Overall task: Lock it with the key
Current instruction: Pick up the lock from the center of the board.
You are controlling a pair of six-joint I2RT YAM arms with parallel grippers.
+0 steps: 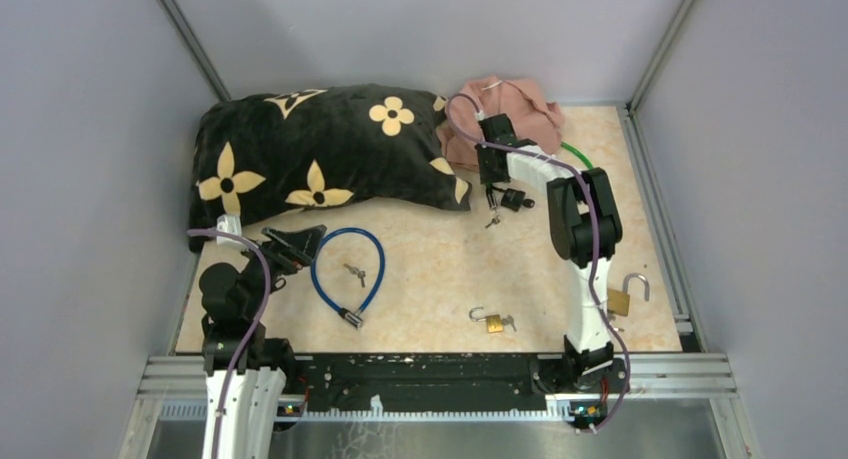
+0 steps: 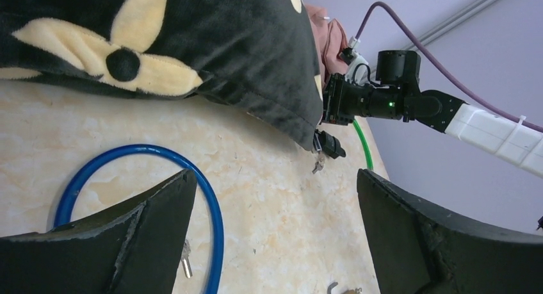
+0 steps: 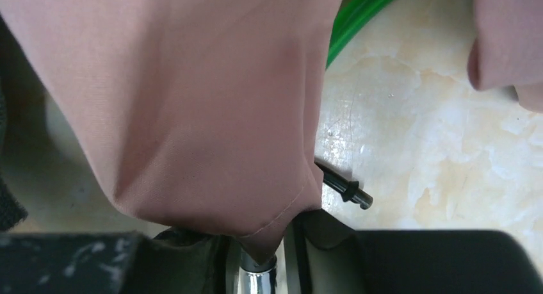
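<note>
A green cable lock (image 1: 577, 155) lies at the back right, partly under a pink cloth (image 1: 505, 109); its black head (image 1: 513, 200) with hanging keys (image 1: 492, 220) shows below my right gripper (image 1: 492, 184). In the right wrist view my right gripper (image 3: 269, 246) is shut on a silver cylinder (image 3: 257, 276), with a corner of the pink cloth (image 3: 192, 102) hanging over the jaws. The cable's black pin end (image 3: 349, 191) lies free on the table. My left gripper (image 2: 275, 179) is open and empty above the blue cable lock (image 2: 211, 211); it also shows in the top view (image 1: 298, 243).
A black pillow with cream flowers (image 1: 320, 154) fills the back left. The blue cable loop (image 1: 347, 269) has a key (image 1: 355, 274) inside it. A small brass padlock (image 1: 493, 323) with key lies near front centre. A larger brass padlock (image 1: 620, 300), shackle open, sits by the right rail.
</note>
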